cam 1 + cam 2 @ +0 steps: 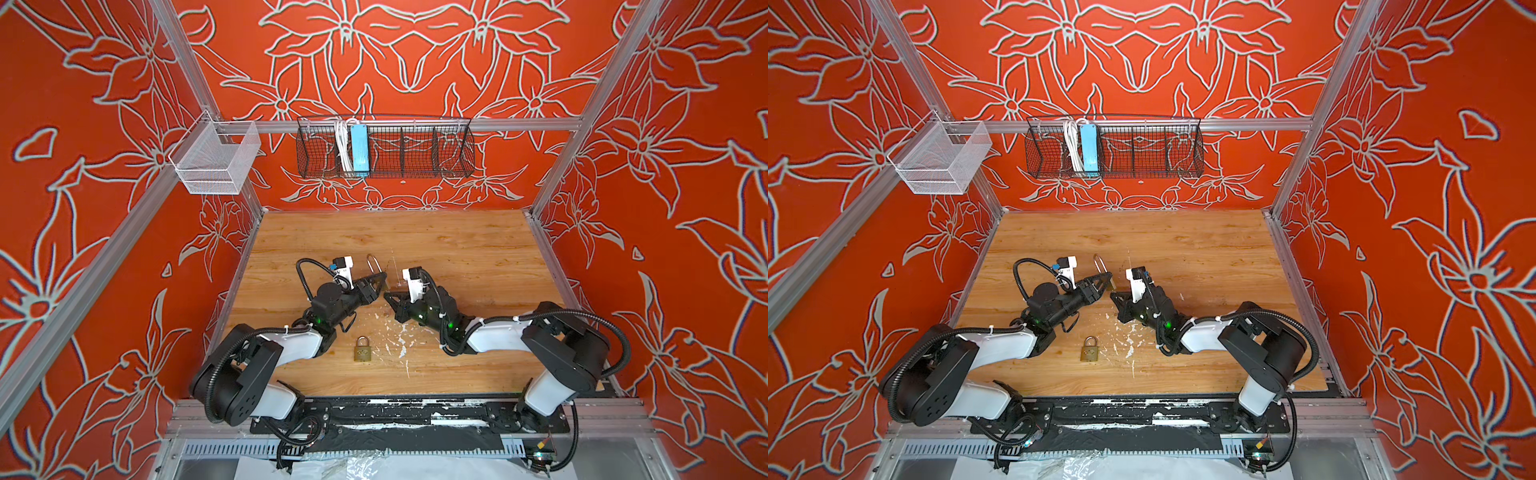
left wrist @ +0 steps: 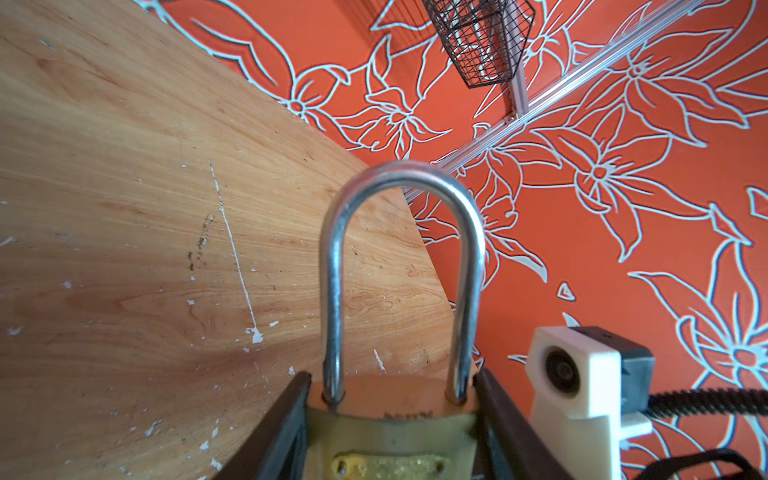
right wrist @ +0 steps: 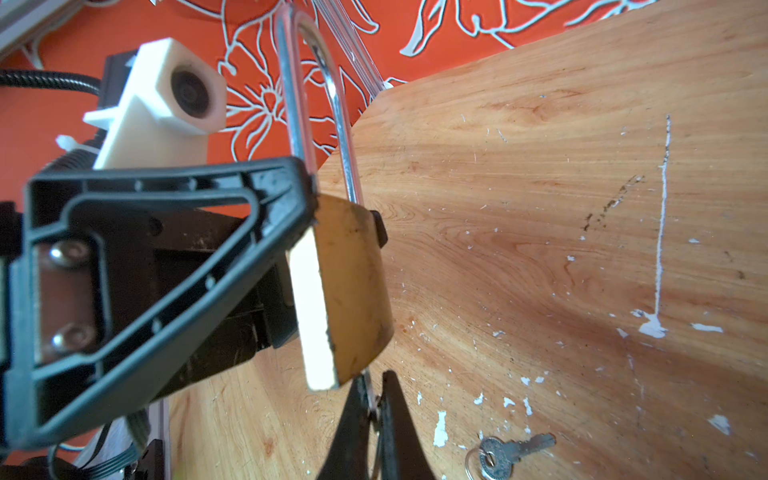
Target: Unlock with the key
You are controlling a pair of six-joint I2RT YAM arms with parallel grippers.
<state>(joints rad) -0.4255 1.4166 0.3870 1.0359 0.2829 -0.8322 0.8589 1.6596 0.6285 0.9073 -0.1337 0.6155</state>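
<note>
A brass padlock [image 2: 390, 432] with a long steel shackle [image 2: 399, 183] hangs above the wooden table, my left gripper [image 2: 391, 376] shut on its body from both sides. In both top views the padlock [image 1: 385, 282] [image 1: 1112, 283] is at mid-table, shackle pointing toward the back wall. My right gripper [image 3: 372, 380] is shut on a thin silver key [image 3: 371, 397]. The key's tip meets the underside of the padlock [image 3: 353, 282]; whether it sits in the keyhole is hidden. In a top view the right gripper [image 1: 388, 296] is just in front of the left gripper [image 1: 380, 281].
A second brass padlock [image 1: 363, 349] [image 1: 1089, 350] lies flat near the table's front. A second key hangs on a ring [image 3: 511, 453] from the key in my right gripper, above the wood with its white paint flecks. A black wire basket [image 1: 415, 149] and a white mesh basket [image 1: 216, 160] hang on the walls.
</note>
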